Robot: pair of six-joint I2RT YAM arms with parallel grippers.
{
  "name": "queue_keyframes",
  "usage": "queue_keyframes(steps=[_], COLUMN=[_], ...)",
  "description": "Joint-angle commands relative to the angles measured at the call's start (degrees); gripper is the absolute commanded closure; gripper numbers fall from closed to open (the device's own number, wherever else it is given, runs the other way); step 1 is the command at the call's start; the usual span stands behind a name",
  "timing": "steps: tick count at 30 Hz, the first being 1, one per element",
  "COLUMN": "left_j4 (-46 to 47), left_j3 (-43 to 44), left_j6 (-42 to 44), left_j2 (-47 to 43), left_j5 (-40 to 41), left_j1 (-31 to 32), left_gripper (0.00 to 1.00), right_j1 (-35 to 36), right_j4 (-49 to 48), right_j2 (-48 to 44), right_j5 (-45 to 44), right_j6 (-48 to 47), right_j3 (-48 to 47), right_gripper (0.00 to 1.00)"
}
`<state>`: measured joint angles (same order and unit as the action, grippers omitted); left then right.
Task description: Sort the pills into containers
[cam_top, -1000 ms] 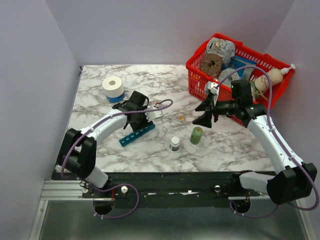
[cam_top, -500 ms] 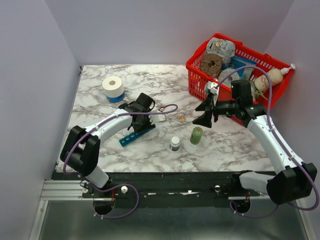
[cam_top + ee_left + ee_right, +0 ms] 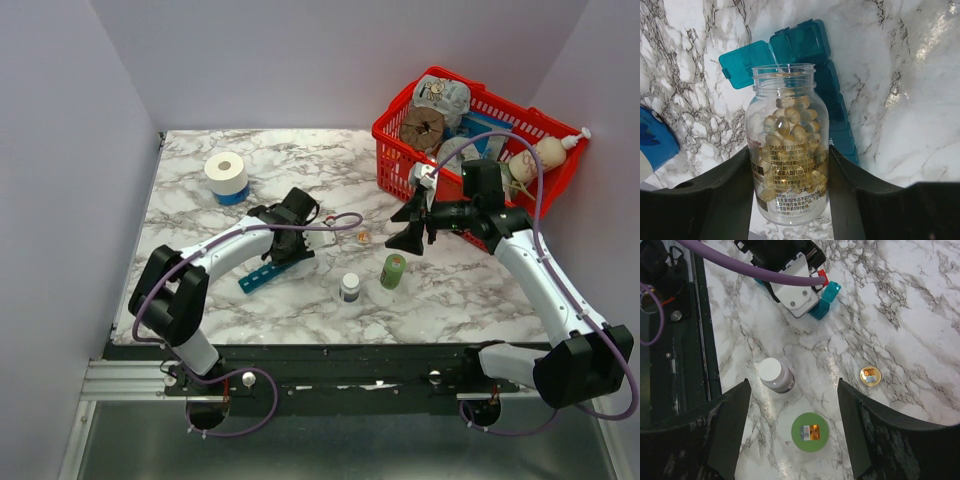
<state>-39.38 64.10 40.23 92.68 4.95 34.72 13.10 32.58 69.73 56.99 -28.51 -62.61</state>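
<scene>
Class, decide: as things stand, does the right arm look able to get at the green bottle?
Probably yes: its open end effector hangs almost over the green bottle, with nothing between them.

Red basket point(image 3: 398, 168) back right; green bottle point(image 3: 392, 270) beside white-capped bottle point(image 3: 349, 288); white roll point(image 3: 226, 175) back left.
</scene>
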Motion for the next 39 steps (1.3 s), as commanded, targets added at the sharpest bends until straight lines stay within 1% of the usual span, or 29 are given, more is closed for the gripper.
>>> queue_keyframes(steps=[1,27,39], left_j4=[-1.32,-1.58,-3.07], left_j3=[1.91,1.91,0.59], left_j6=[-0.41,0.64,1.34], left_j2=[1.18,2.32,0.48], left_j5=[3.57,5.77,5.07], left_j1=[1.23,2.02,2.11], left_gripper=[1.00,1.00,1.00], right_j1=[-0.27,-0.36,-0.45], right_j4=[-1.11,-0.85,-0.76], right_j2=[0.49,0.58,0.49], right_j5=[-0.30,-0.48,-0.39], right_j6=[-0.23,-0.49,-0.58], right_j3=[0.03,-0.06,-0.14], right_gripper=[0.21,0.21,0.21])
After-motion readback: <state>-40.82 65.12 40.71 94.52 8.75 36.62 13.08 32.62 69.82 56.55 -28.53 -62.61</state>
